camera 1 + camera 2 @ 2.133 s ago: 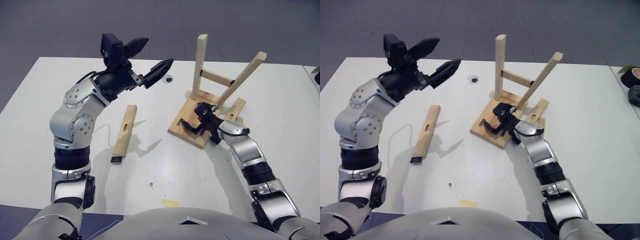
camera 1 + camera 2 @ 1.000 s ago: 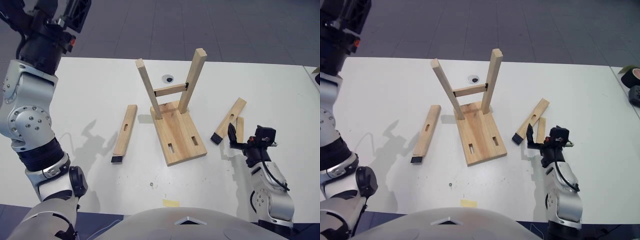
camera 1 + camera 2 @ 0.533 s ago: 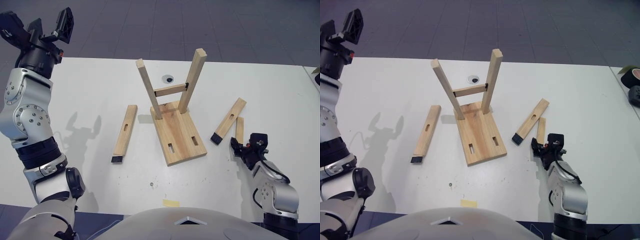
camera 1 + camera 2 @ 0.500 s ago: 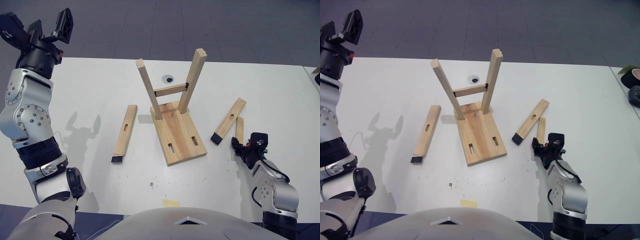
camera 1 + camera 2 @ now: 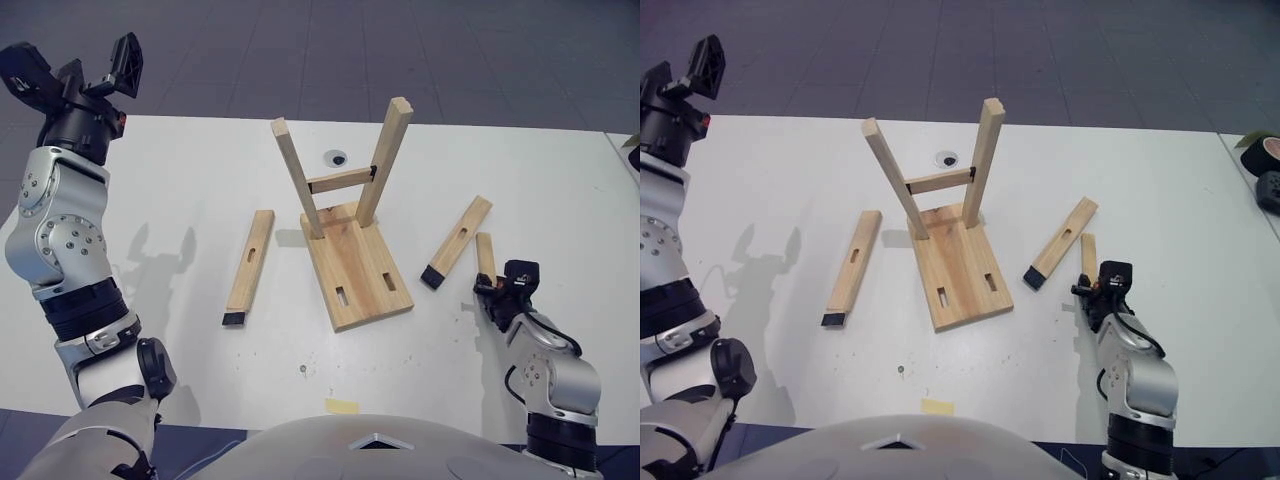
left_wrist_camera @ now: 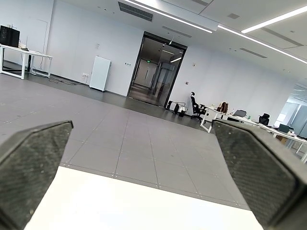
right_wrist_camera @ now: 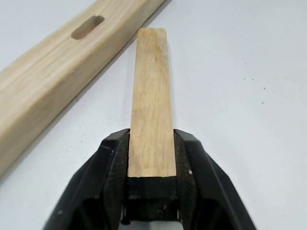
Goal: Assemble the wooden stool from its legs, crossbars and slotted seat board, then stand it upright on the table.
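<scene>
The right gripper [image 7: 149, 143] is clamping its two black fingers on the near end of a short, flat, pale wooden crossbar [image 7: 149, 81], which is lying on the white table [image 5: 200, 160]. The bar's long axis is pointing straight away from the claw, toward the table's far edge. Just beside it, on the robot's left, a longer slotted wooden leg with a black foot [image 5: 457, 240] is lying at a slant.

The rectangular slotted seat board [image 5: 372, 280] is lying flat to the left of both, carrying two upright legs [image 5: 297, 175] joined by a fitted crossbar [image 5: 340, 181]. Another slotted leg [image 5: 248, 265] is lying left of the board.

The left gripper [image 5: 75, 62] is hanging high over the table's far left edge, jaws spread wide and empty (so the right arm is clearly the nearer one for the next join).
</scene>
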Controlling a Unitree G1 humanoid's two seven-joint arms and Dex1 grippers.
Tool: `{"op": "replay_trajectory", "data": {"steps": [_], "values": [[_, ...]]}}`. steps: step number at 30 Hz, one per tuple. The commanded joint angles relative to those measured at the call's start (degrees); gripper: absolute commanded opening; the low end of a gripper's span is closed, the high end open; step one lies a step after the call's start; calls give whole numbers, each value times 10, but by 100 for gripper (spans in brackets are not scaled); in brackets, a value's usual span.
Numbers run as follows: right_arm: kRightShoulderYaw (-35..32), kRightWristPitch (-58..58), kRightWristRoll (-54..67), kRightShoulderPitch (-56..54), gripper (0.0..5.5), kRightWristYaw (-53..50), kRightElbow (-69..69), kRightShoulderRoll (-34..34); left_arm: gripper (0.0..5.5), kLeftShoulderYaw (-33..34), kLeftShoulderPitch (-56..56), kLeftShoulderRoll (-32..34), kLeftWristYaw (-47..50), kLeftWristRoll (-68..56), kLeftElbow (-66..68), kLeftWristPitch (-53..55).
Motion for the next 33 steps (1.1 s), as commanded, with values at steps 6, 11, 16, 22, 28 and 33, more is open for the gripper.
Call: {"op": "replay_trajectory", "data": {"steps": [6,11,16,22,28,33], "values": [[53,-326,-144,-219,130,-7,-64,-85,540,-31,-95,-12,-61,-120,-48,74],[187,-384,-101,-223,130,114,-128,-73,540,-63,-82,-34,-148,-297,-124,150],[228,-390,-84,-219,130,154,-140,-57,540,-105,-34,-85,-105,-387,-158,176],[276,-397,-87,-215,130,191,-142,-45,511,-149,-44,-109,-37,-342,-160,155],[296,-406,-100,-207,130,203,-139,-38,400,-139,-59,-81,-42,-349,-165,157],[295,-409,-107,-204,130,199,-138,-30,316,-136,-41,-42,-70,-353,-173,170]]}}
